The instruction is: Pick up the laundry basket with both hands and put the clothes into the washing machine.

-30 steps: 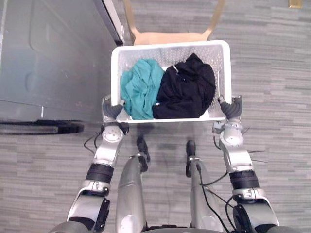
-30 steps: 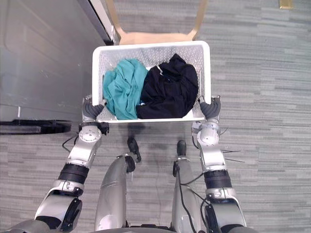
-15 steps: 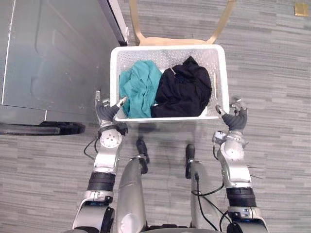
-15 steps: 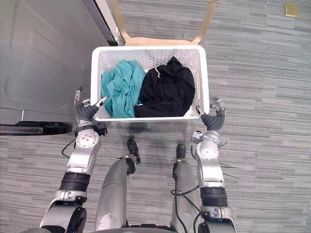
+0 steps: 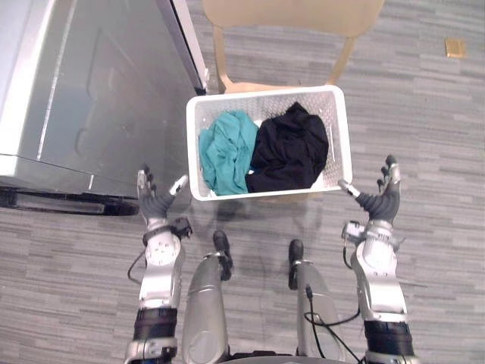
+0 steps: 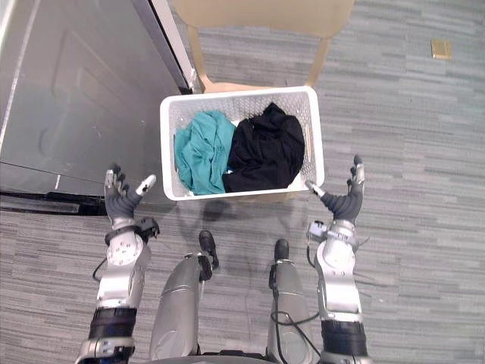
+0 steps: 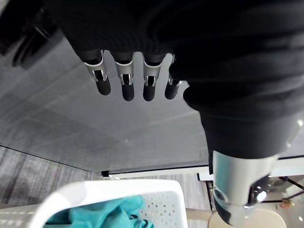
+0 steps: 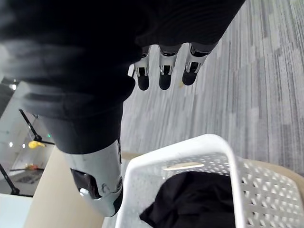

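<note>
The white perforated plastic laundry basket [image 5: 273, 192] is sitting level just ahead of, and between, the left hand [image 5: 155, 203] and the right hand [image 5: 379, 203], held by neither. A crumpled teal cloth [image 5: 227, 150] is lying in the half nearer the left hand, and a bunched black garment [image 5: 290, 149] nearer the right. The grey metal washing machine [image 5: 91, 98] is standing beyond the left hand.

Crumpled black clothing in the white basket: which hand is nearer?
Right. Right hand flanks the basket corner by the black clothing; left hand sits beside the teal cloth.

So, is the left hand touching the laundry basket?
Apart. The right eye view shows the left hand open, with a clear gap between its thumb and the laundry basket.
</note>
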Robot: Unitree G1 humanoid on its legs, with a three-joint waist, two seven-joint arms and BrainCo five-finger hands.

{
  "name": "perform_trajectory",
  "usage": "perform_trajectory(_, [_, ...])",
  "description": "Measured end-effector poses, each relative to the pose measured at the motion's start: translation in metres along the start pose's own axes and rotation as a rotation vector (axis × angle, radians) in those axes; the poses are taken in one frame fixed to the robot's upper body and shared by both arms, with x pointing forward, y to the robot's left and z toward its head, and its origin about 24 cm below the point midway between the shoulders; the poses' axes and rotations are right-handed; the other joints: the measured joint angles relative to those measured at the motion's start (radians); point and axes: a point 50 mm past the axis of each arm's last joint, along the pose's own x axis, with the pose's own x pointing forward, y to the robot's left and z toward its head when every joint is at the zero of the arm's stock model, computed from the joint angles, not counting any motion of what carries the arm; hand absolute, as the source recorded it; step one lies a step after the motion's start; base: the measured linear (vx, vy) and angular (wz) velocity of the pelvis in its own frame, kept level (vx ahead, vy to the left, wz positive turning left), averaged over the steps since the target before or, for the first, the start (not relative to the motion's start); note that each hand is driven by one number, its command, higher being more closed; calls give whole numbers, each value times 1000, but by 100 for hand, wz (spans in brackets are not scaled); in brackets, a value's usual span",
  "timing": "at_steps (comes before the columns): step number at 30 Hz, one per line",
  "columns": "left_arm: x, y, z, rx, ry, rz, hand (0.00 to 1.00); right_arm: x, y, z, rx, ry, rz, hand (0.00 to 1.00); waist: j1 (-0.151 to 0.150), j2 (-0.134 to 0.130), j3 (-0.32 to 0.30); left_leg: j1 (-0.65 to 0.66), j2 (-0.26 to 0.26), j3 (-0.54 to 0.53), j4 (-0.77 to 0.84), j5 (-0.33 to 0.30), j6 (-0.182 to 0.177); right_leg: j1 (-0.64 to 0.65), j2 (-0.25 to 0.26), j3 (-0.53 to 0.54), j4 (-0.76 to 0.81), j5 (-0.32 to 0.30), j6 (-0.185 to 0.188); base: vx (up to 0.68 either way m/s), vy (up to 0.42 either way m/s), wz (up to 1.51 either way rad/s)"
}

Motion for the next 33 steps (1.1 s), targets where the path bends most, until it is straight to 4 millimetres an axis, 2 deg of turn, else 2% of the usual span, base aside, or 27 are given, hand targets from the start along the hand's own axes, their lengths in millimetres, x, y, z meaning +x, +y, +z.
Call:
perform_trajectory(4, [-32, 21, -43, 38, 177, -7, 0, -22, -11, -36, -83, 146, 76, 0, 10, -11, -49, 75, -13, -14, -38, -3, -5, 91, -15, -36, -27, -20, 1, 104, -42, 27])
perform_trajectory(7, [-66, 41, -96, 89, 422, -17, 0, -51, -18, -88, -153, 390, 144, 0, 20, -20, -144, 169, -46, -40, -96, 4, -3, 205, -36, -84, -66, -38, 12, 184, -47, 40])
perform_trajectory(10, [-91, 59, -129, 144, 597, -13, 0, -69, -17, -117, -169, 535, 185, 0, 27, -24, -196, 238, -69, -50, -145, 8, -9, 284, -48, -106, -112, -42, 18, 129, -16, 23])
perform_trajectory(14, [-116, 75, -161, 263, 778, -41, 0, -91, -24, -145, -191, 678, 197, 0, 27, -28, -248, 299, -89, -78, -188, 17, -17, 373, -56, -148, -172, -43, 20, 126, -23, 27])
perform_trajectory(16, [-131, 91, -176, 319, 878, -30, 0, -102, -28, -159, -204, 745, 195, 0, 22, -43, -286, 344, -107, -95, -233, 36, -24, 419, -60, -169, -207, -44, 21, 111, -23, 23])
perform_trajectory(19, [-139, 101, -186, 367, 952, -22, 0, -114, -38, -174, -216, 825, 169, 0, 19, -47, -314, 399, -127, -140, -300, 66, -32, 476, -64, -209, -241, -48, 27, 65, -46, 33])
perform_trajectory(25, [-138, 101, -190, 392, 970, -34, 0, -112, -49, -187, -232, 899, 139, 0, 22, -48, -318, 413, -151, -224, -365, 126, -38, 517, -66, -303, -240, -65, 25, -3, -60, 51])
perform_trajectory(26, [-135, 97, -190, 397, 962, -48, 0, -112, -48, -189, -222, 915, 135, 0, 18, -49, -317, 390, -165, -257, -368, 150, -36, 515, -78, -351, -216, -84, 26, -40, -42, 126])
perform_trajectory(27, [-129, 91, -188, 398, 944, -65, 0, -114, -52, -191, -204, 932, 97, 0, 11, -56, -316, 352, -180, -256, -373, 199, -21, 507, -96, -414, -188, -94, 20, -76, -23, 143])
perform_trajectory(28, [-127, 88, -188, 394, 936, -70, 0, -116, -55, -192, -203, 945, 90, 0, 3, -56, -316, 333, -174, -239, -382, 215, -18, 501, -110, -440, -184, -93, 17, -70, 53, 132])
perform_trajectory(29, [-123, 84, -187, 389, 931, -74, 0, -118, -54, -195, -202, 974, 89, 0, -7, -65, -304, 297, -150, -107, -320, 158, -23, 496, -122, -490, -181, -89, 15, -10, 97, 95])
perform_trajectory(30, [-124, 86, -188, 395, 943, -73, 0, -122, -54, -197, -202, 1004, 83, 0, -6, -70, -300, 280, -118, 34, -220, 93, 26, 498, -144, -519, -161, -81, 20, 57, 137, 78])
perform_trajectory(32, [-122, 90, -188, 407, 941, -65, 0, -123, -58, -196, -195, 1016, 54, 0, -9, -71, -299, 281, -53, 173, -131, 32, 89, 474, -187, -521, -76, -78, 16, 58, 118, 37])
perform_trajectory(33, [-123, 92, -188, 415, 942, -67, 0, -120, -61, -194, -194, 1002, 38, 0, -8, -52, -306, 281, -74, 211, -126, 30, 90, 449, -196, -509, -24, -76, 10, 24, 167, 47])
